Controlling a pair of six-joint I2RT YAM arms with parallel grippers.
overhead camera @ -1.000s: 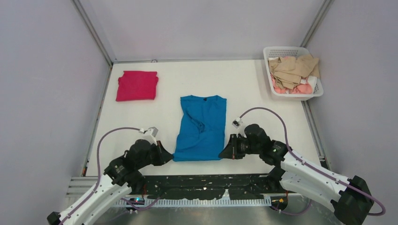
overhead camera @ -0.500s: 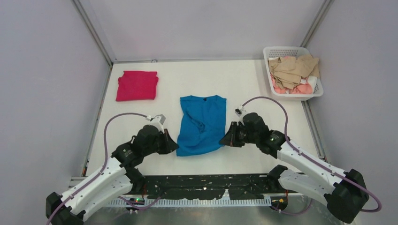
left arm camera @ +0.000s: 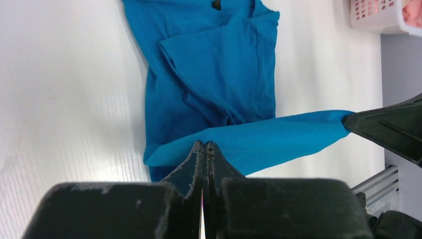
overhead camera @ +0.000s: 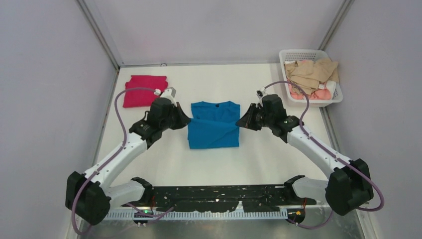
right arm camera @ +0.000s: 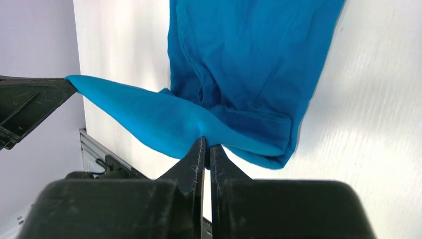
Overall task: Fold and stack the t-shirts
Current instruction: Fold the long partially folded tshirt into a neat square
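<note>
At the middle of the white table (overhead camera: 209,167) lies the blue t-shirt (overhead camera: 214,134), partly folded, with its near edge lifted off the surface and carried over the body toward the collar. The left gripper (overhead camera: 186,119) is clamped on one corner of that raised edge at the shirt's left side. The right gripper (overhead camera: 240,122) is clamped on the opposite corner (both wrist views show jaws pressed together on a pinch of blue cloth, the edge stretched between them). The magenta-red t-shirt (overhead camera: 144,91) lies folded near the far left corner, well apart from the blue one. A white basket (overhead camera: 303,52) of clothes sits at the far right.
</note>
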